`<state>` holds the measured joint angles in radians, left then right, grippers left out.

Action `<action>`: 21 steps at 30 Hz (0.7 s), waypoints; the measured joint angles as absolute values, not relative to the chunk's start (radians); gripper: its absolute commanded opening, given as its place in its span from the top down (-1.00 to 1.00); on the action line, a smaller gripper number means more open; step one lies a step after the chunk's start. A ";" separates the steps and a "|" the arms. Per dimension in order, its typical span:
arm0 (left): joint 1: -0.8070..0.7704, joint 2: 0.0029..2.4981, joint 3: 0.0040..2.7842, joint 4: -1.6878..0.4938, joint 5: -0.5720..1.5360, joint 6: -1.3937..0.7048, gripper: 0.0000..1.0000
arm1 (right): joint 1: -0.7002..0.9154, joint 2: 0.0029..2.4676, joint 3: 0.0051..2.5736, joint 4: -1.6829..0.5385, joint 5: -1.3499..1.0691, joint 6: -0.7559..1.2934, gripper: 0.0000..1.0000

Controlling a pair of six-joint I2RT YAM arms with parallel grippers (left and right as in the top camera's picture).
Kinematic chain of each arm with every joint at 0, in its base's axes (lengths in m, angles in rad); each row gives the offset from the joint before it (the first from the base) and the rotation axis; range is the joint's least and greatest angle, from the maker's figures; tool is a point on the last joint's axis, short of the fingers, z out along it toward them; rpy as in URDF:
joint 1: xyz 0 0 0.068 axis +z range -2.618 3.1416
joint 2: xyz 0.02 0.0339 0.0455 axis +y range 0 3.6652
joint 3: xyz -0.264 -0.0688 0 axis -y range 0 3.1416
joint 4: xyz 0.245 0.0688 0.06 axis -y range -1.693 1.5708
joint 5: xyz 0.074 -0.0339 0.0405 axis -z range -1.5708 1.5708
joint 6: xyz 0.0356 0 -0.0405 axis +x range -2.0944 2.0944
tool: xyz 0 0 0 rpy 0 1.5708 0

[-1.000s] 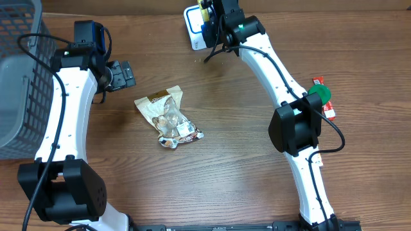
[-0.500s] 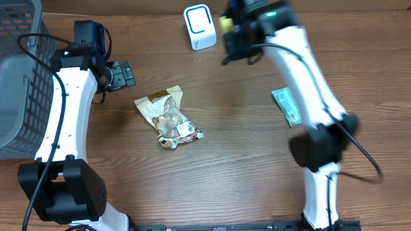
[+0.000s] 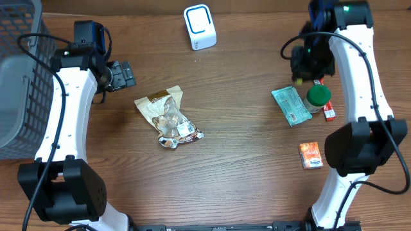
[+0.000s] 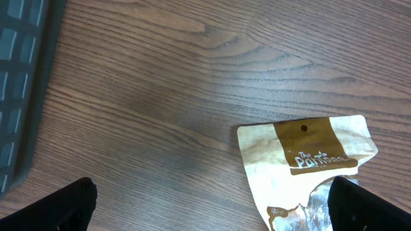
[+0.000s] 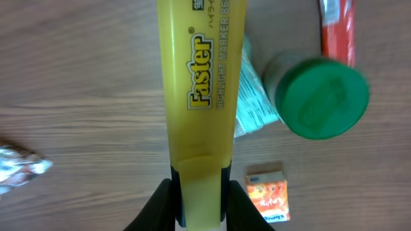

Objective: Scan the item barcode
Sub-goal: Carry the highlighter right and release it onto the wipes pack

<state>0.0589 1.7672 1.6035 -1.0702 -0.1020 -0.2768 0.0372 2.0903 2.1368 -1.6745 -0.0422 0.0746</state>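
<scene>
My right gripper (image 5: 200, 205) is shut on a yellow highlighter (image 5: 202, 96) with "Faster" printed on it, gripping it near one end. In the overhead view the right gripper (image 3: 311, 61) hangs at the far right, just above the pile of items. The white barcode scanner (image 3: 200, 27) stands at the back centre, well to its left. My left gripper (image 3: 119, 75) is open at the left side, with nothing between its fingers (image 4: 70, 205). A clear and gold snack bag (image 3: 168, 118) lies just right of it; its gold top (image 4: 308, 154) shows in the left wrist view.
A teal packet (image 3: 290, 106), a green-lidded bottle (image 3: 317, 97), a red stick pack (image 3: 329, 110) and a small orange box (image 3: 311, 154) lie at the right. A grey mesh basket (image 3: 16, 77) fills the left edge.
My right arm has swung from beside the scanner across to the right side, carrying the highlighter. The left arm has not moved.
</scene>
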 measured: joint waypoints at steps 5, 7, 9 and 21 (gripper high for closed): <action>0.059 1.768 1.604 -1.071 -0.102 -0.277 -0.99 | 0.011 2.092 1.932 -1.579 -0.026 0.075 0.87; 0.059 1.767 1.604 -1.070 -0.102 -0.277 -1.00 | 0.009 2.092 1.866 -1.525 -0.021 0.074 0.85; 0.059 1.768 1.604 -1.070 -0.102 -0.277 -0.99 | 0.009 2.093 1.803 -1.465 -0.006 0.075 0.82; 0.059 1.767 1.604 -1.070 -0.102 -0.277 -0.99 | 0.009 2.094 1.669 -1.305 0.049 0.079 -0.23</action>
<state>0.0589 1.7672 1.6035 -1.0702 -0.1020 -0.2768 0.0090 2.0941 1.6688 -1.3052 0.0490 0.0788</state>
